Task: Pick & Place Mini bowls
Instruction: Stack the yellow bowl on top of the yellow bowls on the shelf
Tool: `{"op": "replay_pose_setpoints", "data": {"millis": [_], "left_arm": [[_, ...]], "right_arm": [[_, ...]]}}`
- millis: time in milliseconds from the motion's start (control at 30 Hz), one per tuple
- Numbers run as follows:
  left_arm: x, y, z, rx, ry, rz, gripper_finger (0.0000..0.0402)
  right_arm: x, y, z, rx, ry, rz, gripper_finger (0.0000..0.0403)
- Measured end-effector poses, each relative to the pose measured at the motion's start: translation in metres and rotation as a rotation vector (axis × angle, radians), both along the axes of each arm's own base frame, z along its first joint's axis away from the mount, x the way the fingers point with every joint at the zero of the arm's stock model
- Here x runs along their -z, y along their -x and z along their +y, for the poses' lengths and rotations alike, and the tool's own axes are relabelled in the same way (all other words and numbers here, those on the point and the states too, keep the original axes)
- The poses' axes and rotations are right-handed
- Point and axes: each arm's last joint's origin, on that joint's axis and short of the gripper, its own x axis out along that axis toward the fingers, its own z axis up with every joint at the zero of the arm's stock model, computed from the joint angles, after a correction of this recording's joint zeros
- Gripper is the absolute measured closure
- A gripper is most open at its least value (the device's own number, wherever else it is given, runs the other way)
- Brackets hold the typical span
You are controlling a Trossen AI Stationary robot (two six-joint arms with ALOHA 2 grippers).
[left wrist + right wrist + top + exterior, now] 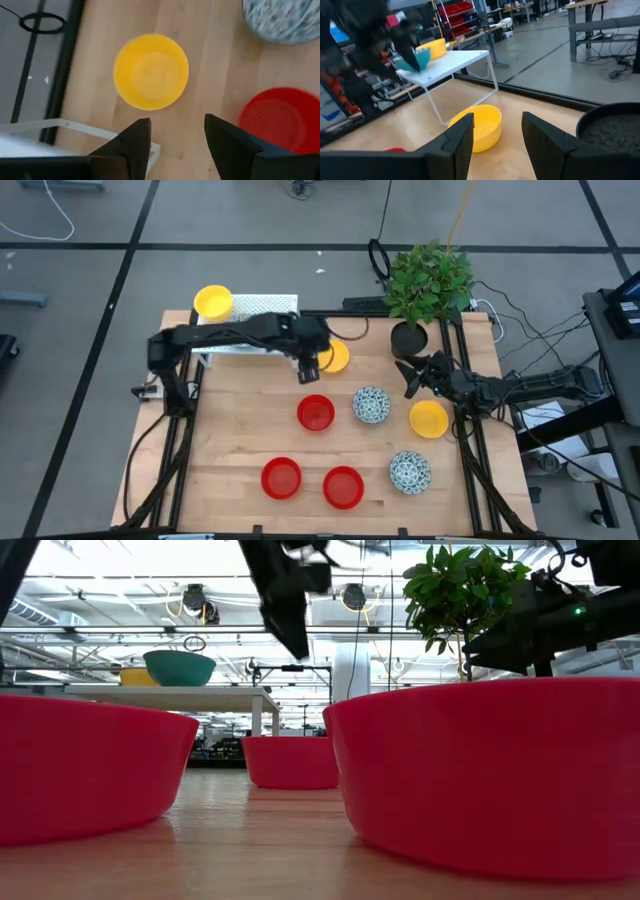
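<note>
Light: bright, even, from overhead fixtures seen past the tabletop in the low view | Shadows: soft, faint beside the red mini bowls | Glare: ceiling blown out white | Blur: left wrist view smeared around the yellow mini bowl; the dark arm beside the white rack smeared too | Focus: nearest red bowls soft.

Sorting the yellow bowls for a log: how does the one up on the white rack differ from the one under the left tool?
The rack bowl sits raised on the white rack at the table's back left; the table bowl rests on the wood beside the rack. The open left tool hovers over the table bowl, while a blue-green bowl is near the rack bowl. Both are yellow, round and upright.
</note>
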Motion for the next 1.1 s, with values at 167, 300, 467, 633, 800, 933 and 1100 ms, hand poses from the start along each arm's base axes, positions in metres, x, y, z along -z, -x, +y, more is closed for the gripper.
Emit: {"op": "replay_pose_setpoints", "data": {"millis": [167, 300, 467, 633, 800, 933, 1100], "left_arm": [[0.038, -0.027, 0.001, 0.024, 0.001, 0.035, 0.0215], [0.064, -0.042, 0.002, 0.046, -0.004, 0.054, 0.0215], [0.091, -0.054, 0.004, 0.065, -0.004, 0.086, 0.0215], [0.116, -0.063, 0.007, 0.067, -0.001, 0.109, 0.0215], [0.141, -0.069, 0.014, 0.05, 0.006, 0.128, 0.0215], [0.152, -0.069, 0.013, 0.039, 0.021, 0.166, 0.0227], [0.15, -0.068, 0.012, 0.031, 0.02, 0.165, 0.0324]], "right_arm": [[0.002, -0.001, 0.0, -0.012, -0.047, -0.015, 0.0248], [0.002, -0.002, 0.002, -0.071, -0.059, -0.014, 0.0248], [0.002, -0.002, 0.003, -0.121, -0.073, -0.015, 0.0248], [0.002, -0.003, 0.004, -0.152, -0.08, -0.017, 0.0248], [0.002, -0.003, 0.004, -0.154, -0.092, -0.025, 0.0248], [0.001, -0.003, 0.005, -0.181, -0.097, -0.028, 0.0248], [0.001, -0.003, 0.005, -0.18, -0.11, -0.041, 0.0248]]}}
